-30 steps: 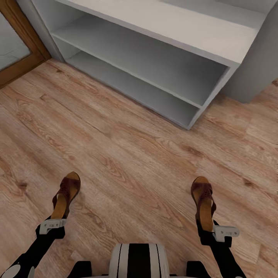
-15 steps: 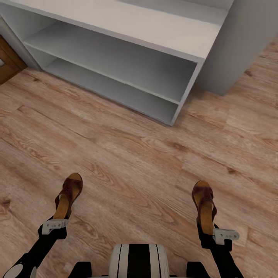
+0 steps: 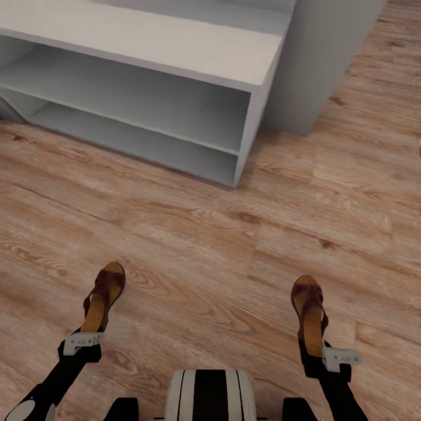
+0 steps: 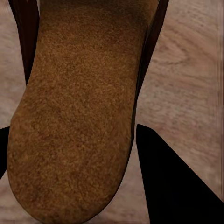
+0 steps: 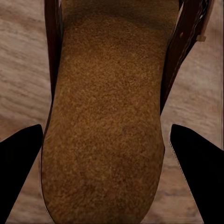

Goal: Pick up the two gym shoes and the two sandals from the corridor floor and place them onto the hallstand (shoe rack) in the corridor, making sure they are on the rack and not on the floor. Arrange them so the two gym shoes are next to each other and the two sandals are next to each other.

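My view swings right as I turn the base: the hallstand (image 3: 175, 52) slides left in frame, more corridor floor (image 3: 362, 193) opening beyond its end.

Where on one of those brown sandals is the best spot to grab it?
Probably the heel end, from behind, as the left gripper holds the left sandal: the flat tan footbed is bare there, while the wide strap covers the toe half.

wall panel (image 3: 318, 64) | we see it grey, upright, touching the rack's right end, standing on the floor
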